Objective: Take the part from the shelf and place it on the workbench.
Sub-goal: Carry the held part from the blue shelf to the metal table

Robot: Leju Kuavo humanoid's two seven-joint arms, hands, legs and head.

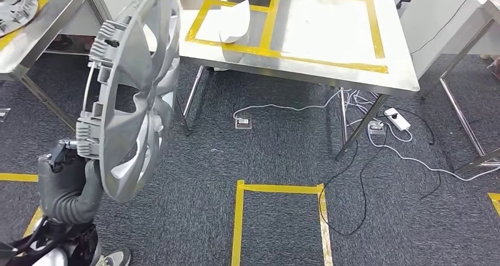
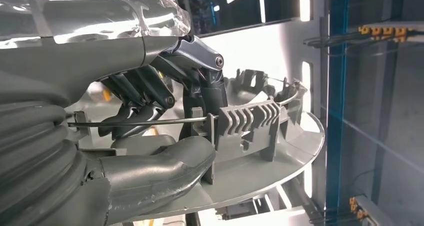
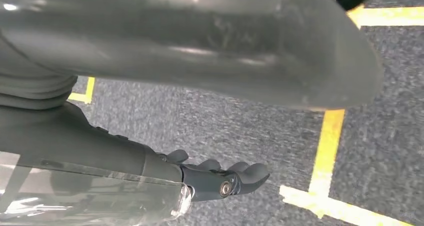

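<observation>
One silver wheel cover (image 1: 138, 95), the part in question, stands on edge in the robot's left hand (image 1: 65, 177), raised above dark carpet. Seen from the left wrist, the thumb (image 2: 155, 171) and dark fingers (image 2: 200, 85) clamp the cover's ribbed rim. Ahead, well apart from the part, stands a steel workbench (image 1: 330, 42) marked with yellow tape. Near the floor, the right hand (image 3: 225, 178) holds nothing, its fingers lightly curled.
</observation>
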